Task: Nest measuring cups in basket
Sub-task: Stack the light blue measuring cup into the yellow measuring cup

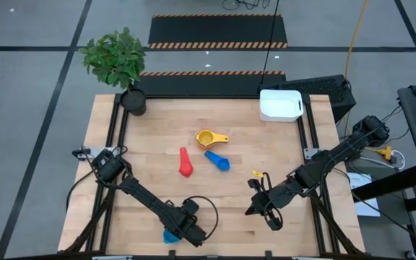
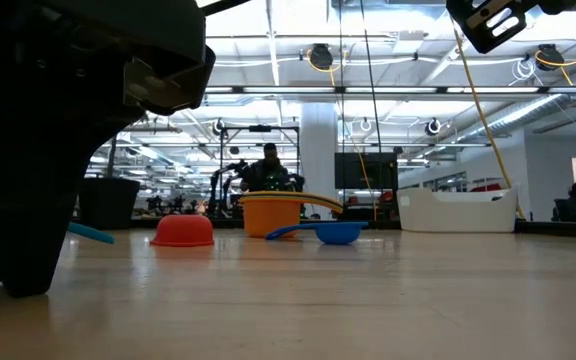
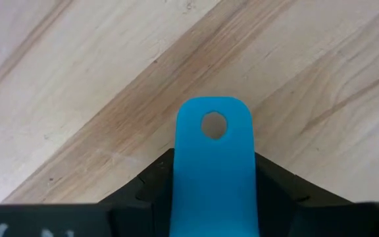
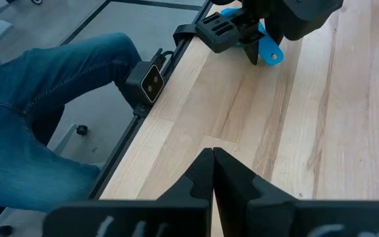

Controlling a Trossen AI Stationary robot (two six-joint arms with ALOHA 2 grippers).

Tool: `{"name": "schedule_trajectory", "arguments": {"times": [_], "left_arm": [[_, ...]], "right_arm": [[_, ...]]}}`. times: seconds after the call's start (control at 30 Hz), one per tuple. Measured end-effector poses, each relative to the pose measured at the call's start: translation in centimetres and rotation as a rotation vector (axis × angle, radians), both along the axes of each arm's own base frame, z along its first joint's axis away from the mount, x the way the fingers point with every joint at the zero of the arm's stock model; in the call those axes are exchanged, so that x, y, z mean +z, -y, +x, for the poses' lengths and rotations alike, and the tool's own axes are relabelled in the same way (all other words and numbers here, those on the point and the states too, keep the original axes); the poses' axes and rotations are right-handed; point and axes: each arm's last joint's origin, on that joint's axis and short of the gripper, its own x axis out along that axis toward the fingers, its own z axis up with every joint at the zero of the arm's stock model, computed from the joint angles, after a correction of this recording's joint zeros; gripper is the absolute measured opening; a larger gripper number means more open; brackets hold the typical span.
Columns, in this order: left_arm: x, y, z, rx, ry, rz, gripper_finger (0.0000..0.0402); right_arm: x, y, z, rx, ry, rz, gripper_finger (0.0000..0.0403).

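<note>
Gripping the light blue cup (image 3: 214,172) by its flat handle, the left pincer (image 1: 181,230) sits low at the near edge of the worktop (image 1: 150,130); its fingers are clamped on either side of the handle, whose end with the hanging hole juts out beyond them, a hold that leaves the bowl free to be dropped into another cup. The right pincer (image 1: 263,208) hangs above the near right part of the worktop with its two fingers pressed together and nothing between them, apparently waiting. Four more cups lie loose mid-worktop, close to one another: the red cup (image 1: 185,164) bowl-down, the orange cup (image 1: 209,138) upright with the yellow cup nested in it, and the medium blue cup (image 1: 218,160) just beside it with its handle lying out. The basket (image 1: 280,105) stands at the far right corner, well apart from all of them, so the held cup has a long carry ahead. A potted plant (image 1: 118,61) stands at the far left corner.
</note>
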Motion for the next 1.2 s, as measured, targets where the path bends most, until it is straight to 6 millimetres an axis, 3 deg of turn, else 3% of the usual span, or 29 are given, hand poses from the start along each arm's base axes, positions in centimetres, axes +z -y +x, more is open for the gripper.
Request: {"name": "schedule_trajectory", "arguments": {"times": [0.43, 1.2], "left_arm": [[0.0, 0.0, 0.0, -0.045, 0.005, 0.004, 0.0149], [2.0, 0.6, -0.5, -0.179, 0.110, 0.054, 0.0150]], "right_arm": [[0.0, 0.0, 0.0, 0.010, 0.008, -0.013, 0.0000], [0.2, 0.1, 0.2, 0.008, 0.101, -0.117, 0.0000]]}}
